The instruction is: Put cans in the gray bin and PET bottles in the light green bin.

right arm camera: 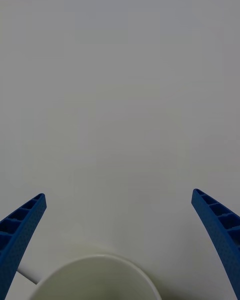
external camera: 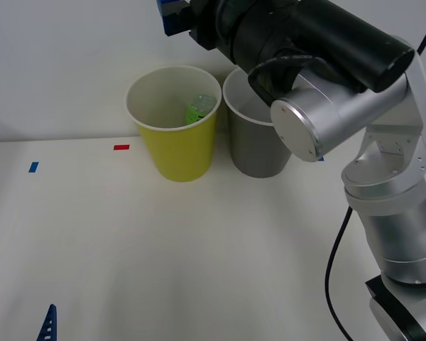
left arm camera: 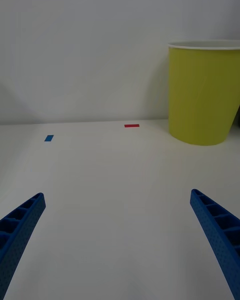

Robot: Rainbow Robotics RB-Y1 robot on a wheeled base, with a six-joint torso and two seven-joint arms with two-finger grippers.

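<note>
The light green bin [external camera: 176, 145] stands at the surface's [external camera: 199, 263] far edge, touching the gray bin [external camera: 254, 145] on its right; the PET bottle [external camera: 199, 109] lies inside the former.

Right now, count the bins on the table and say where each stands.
2. The light green bin stands at the back of the table with a green-labelled bottle inside. The gray bin stands beside it on the robot's right, partly hidden by the right arm.

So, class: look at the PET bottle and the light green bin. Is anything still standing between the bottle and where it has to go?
Nothing visible does. The PET bottle already lies inside the light green bin. The right gripper is open above the bins, and the left gripper is open low over the table.
</note>
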